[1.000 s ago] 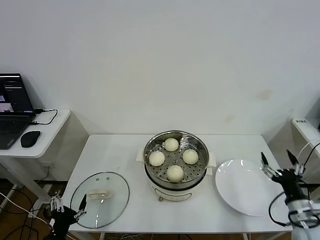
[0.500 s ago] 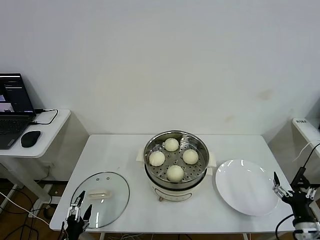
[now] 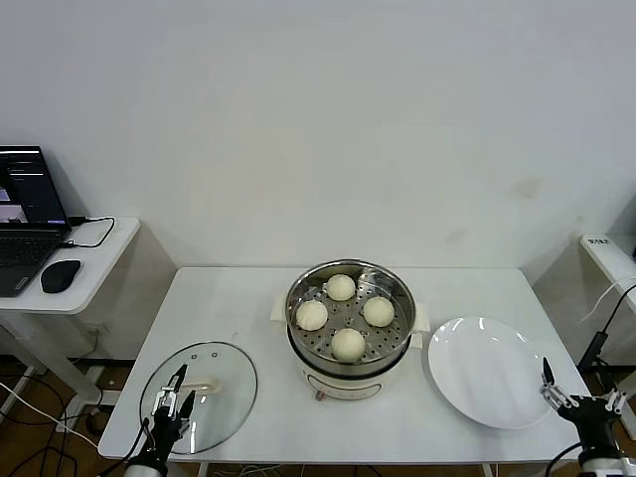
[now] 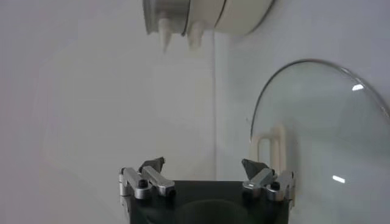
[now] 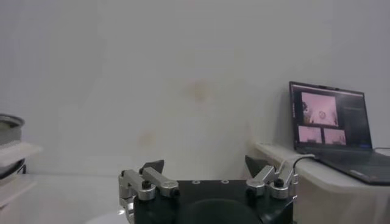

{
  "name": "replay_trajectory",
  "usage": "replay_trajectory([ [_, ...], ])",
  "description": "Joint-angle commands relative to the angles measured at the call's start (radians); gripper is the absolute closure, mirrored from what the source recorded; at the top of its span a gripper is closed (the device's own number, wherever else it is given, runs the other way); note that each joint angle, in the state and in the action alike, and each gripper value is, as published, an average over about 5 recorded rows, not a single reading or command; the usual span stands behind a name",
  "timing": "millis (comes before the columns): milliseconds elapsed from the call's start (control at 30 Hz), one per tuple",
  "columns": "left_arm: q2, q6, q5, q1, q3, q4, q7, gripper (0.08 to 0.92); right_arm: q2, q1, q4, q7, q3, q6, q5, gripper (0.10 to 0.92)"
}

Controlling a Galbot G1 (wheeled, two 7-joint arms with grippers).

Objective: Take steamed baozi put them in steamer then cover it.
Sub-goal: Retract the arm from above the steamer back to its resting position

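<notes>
Several off-white steamed baozi (image 3: 347, 344) sit on the perforated tray inside the shiny steamer (image 3: 396, 299) at the table's middle. The cover (image 3: 224, 373), a clear glass lid with a cream handle (image 3: 197, 386), lies flat on the table to the steamer's left. My left gripper (image 3: 174, 396) is open over the cover's near edge, just short of the handle (image 4: 271, 149) and holding nothing. In the left wrist view the left gripper (image 4: 203, 164) faces the cover (image 4: 323, 140) and the steamer's base (image 4: 207, 15). My right gripper (image 3: 579, 396) is open and empty at the near right corner.
A flat white plate (image 3: 487, 373) lies right of the steamer, close to the right gripper (image 5: 204, 163). A side desk at far left carries a laptop (image 3: 25, 204) and a mouse (image 3: 60, 275); another laptop (image 5: 329, 125) shows in the right wrist view.
My left gripper has moved right, from beside the table's corner onto the cover's near edge. My right gripper has drawn back and down from the plate's far side to the near corner.
</notes>
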Motion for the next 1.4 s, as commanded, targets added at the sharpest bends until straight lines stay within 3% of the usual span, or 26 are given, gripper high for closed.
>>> replay_trajectory([
  [33,0.008,-0.003,0.023,-0.065,0.016,0.089,0.006,0.177,0.019,-0.012,0.002,0.002,0.004,0.003,-0.014,0.203],
  [1033,0.024,-0.003,-0.005,-0.237,0.039,0.254,-0.006,0.177,0.039,-0.019,-0.001,0.004,-0.008,0.007,-0.032,0.203],
  [1133,0.019,-0.004,-0.004,-0.241,0.041,0.267,-0.011,0.204,0.041,-0.017,-0.002,0.004,-0.015,0.007,-0.036,0.203],
  [1400,0.011,-0.007,-0.005,-0.251,0.04,0.297,-0.024,0.424,0.042,-0.018,-0.001,0.004,-0.018,0.007,-0.038,0.203],
])
